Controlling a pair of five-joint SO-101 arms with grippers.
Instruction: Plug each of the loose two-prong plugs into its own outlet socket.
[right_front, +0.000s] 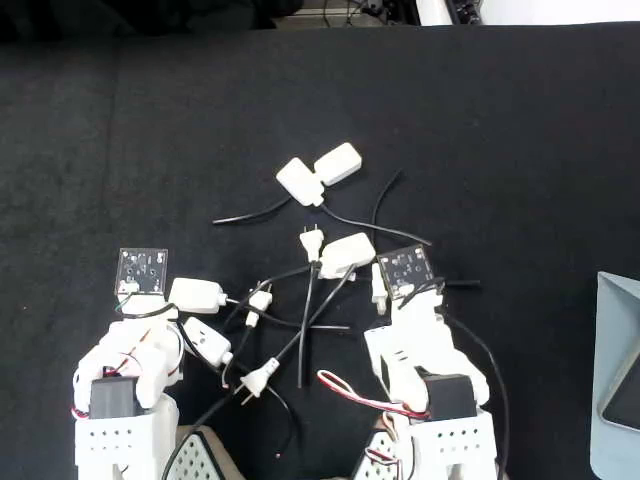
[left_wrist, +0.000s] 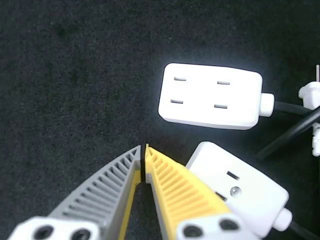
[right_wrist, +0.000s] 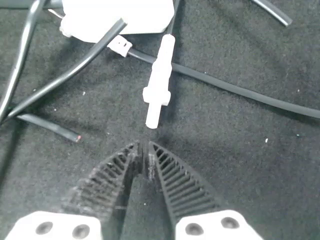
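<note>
So here's what we've got. The loose two-prong plugs are small white ones on short black leads, and they sit in a tangle mid-table between the two arms.

- **Nearest plug** (right_wrist: 159, 82): it lies flat on the black cloth (right_front: 520, 120), just ahead of the right gripper (right_wrist: 145, 150). That gripper's black ribbed fingers are pressed together on nothing. We can't make out this plug's prongs from here.
- **Crossing cable** (right_wrist: 235, 90): a black cable runs across that plug. A white outlet block (right_wrist: 117, 15) sits right behind it with more leads bunched around it, so that spot is pretty cluttered.
- **Far plug** (right_front: 312, 240): from the high view, this one lies beside the same block with its prongs pointing away from the arms.
- **Middle plug** (right_front: 259, 300): it sits in the middle of the crossing leads.
- **Near plug** (right_front: 256, 382): it lies close to the arm bases, prongs aimed toward the left arm's side.

On the left, the left gripper (left_wrist: 143, 162) has its gray and yellow fingers closed tip to tip, holding nothing. Just past the tips lies a flat outlet socket (left_wrist: 210, 96) with two pairs of slots facing up. A second socket (left_wrist: 240, 187) lies just beside the yellow finger, slots also up.

Farther out, two more white blocks, the far socket (right_front: 300, 182) and its neighbour (right_front: 337, 163), touch end to end. We can't tell if one is plugged into the other.

A pale blue-gray tray (right_front: 612, 330) sits at the table's right edge, well apart from everything.
</note>
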